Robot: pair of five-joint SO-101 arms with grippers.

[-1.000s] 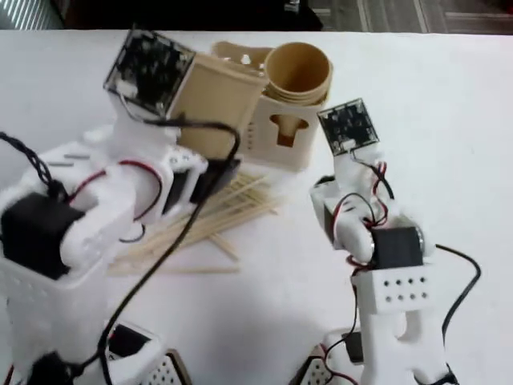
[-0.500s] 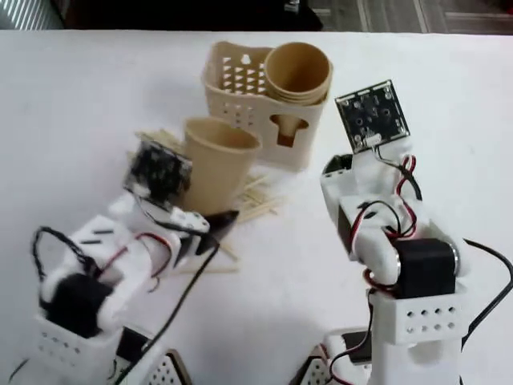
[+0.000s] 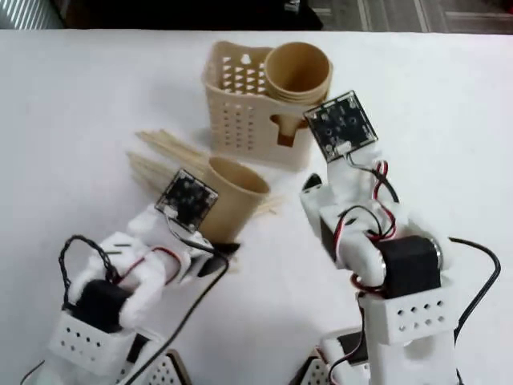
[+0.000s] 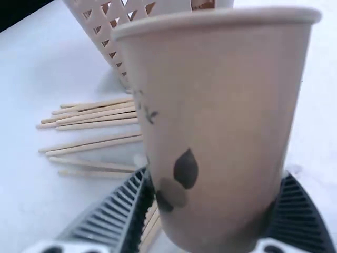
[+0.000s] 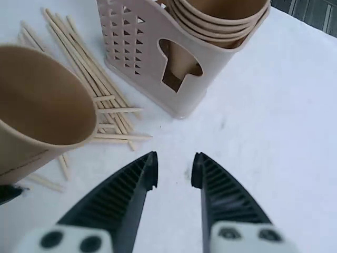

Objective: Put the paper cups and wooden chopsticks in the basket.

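Left tool [image 4: 216,182] tight around one paper cup [image 4: 221,100], right tool [image 5: 174,169] slightly apart, empty, near one basket [image 5: 138,50]

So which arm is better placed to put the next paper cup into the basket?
Left. The left gripper is shut on a paper cup, close to the basket. The right gripper is open and holds nothing, above the table.

Paper cup [image 4: 216,132] looked matt and smooth, basket [image 3: 240,104] was matt beige plastic, chopsticks [image 5: 84,79] beside the basket were pale bare wood, table [image 3: 80,80] looked matt white, right gripper [image 5: 174,164] fingers [image 5: 126,195] were black ribbed plastic
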